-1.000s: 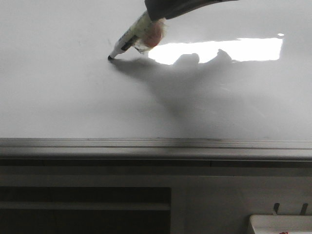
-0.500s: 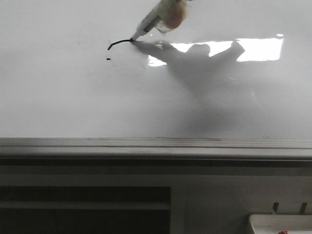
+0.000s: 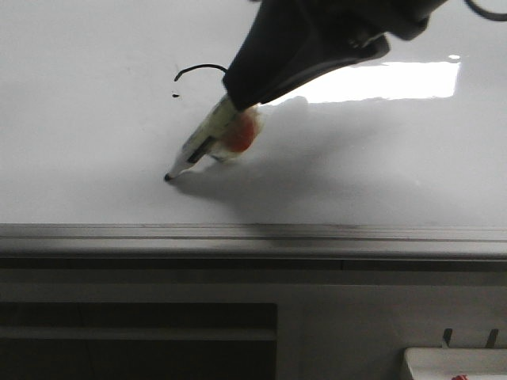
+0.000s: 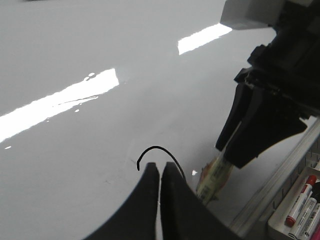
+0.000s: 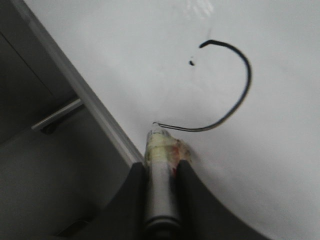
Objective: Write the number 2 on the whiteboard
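On the whiteboard (image 3: 87, 142) stands a black stroke of the number 2 (image 5: 246, 75): a hooked top that curves round into a diagonal, with a tiny dot (image 5: 191, 63) by its start. My right gripper (image 5: 161, 167) is shut on a marker (image 3: 207, 136) wrapped in yellowish tape. The marker's tip (image 3: 168, 177) touches the board at the low end of the diagonal, close to the rail. In the front view only the hook (image 3: 200, 68) shows; the arm hides the diagonal. My left gripper (image 4: 160, 169) hovers shut and empty over the board beside the hook (image 4: 155, 148).
A grey metal rail (image 3: 253, 233) runs along the board's near edge. A white tray (image 4: 299, 212) with several red-capped markers sits past the rail at the right. A bright light reflection (image 3: 396, 79) lies on the board behind the right arm.
The marker has swept from the top of the hook round and down toward the rail, drawing the curve and diagonal. The right arm now covers more of the board.
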